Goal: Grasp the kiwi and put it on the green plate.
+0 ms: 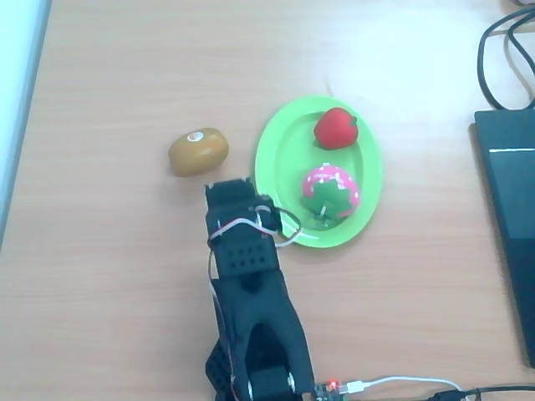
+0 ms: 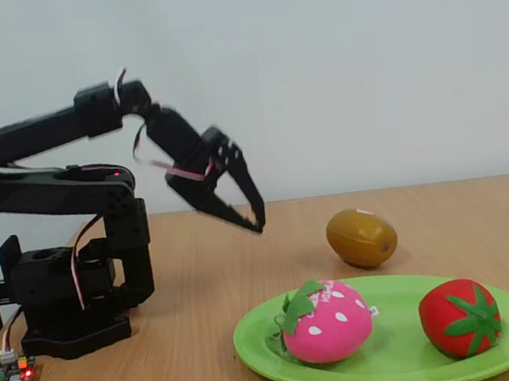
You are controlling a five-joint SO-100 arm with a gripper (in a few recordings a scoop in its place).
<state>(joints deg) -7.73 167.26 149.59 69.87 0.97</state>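
Observation:
The golden-brown kiwi (image 1: pixel 198 151) (image 2: pixel 361 237) lies on the bare table, left of the plate in the overhead view and behind it in the fixed view. The lime-green plate (image 1: pixel 280 142) (image 2: pixel 401 358) holds a red tomato (image 1: pixel 335 127) (image 2: pixel 460 317) and a pink white-dotted fruit (image 1: pixel 330 193) (image 2: pixel 326 322). My black gripper (image 1: pixel 227 189) (image 2: pixel 258 222) hangs in the air, pointing down toward the table, a short way from the kiwi and not touching it. Its fingertips (image 2: pixel 261 225) meet and hold nothing.
The arm's base (image 2: pixel 64 307) stands at the left in the fixed view. In the overhead view a dark laptop (image 1: pixel 510 217) and black cables (image 1: pixel 501 58) lie at the right edge of the wooden table (image 1: pixel 109 276).

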